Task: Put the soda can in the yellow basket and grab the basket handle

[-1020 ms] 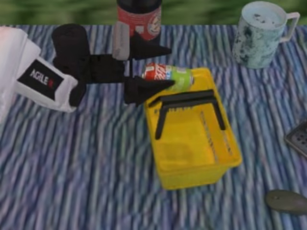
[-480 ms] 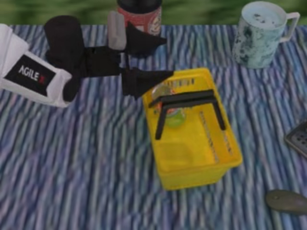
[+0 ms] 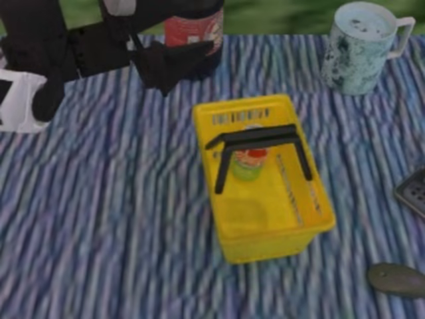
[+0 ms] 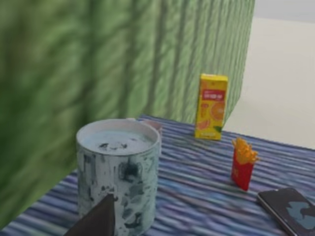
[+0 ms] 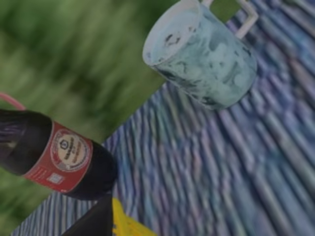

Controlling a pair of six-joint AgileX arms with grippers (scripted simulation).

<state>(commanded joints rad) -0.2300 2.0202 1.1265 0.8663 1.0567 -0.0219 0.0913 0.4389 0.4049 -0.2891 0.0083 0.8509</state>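
One striped bench (image 3: pixel 133 232) is seen from above, with wide bare cloth on its left half. Near the middle sits the yellow basket (image 3: pixel 312 219), its black handle (image 3: pixel 259 138) arched across the rim. At the far edge, a dark bottle (image 3: pixel 192 30) bears a red label whose writing cannot be read. The soda can (image 3: pixel 249 161) stands inside the basket under the handle. The left claw (image 3: pixel 166 40) is spread open at the far-left edge, holding nothing, beside the bottle.

A rendered simulation scene: a counter (image 3: pixel 99 219) under blue striped cloth, a blurred green backdrop (image 4: pixel 74 64) behind, with scattered groceries such as a juice carton (image 4: pixel 212 106) and fries box (image 4: pixel 243 164).
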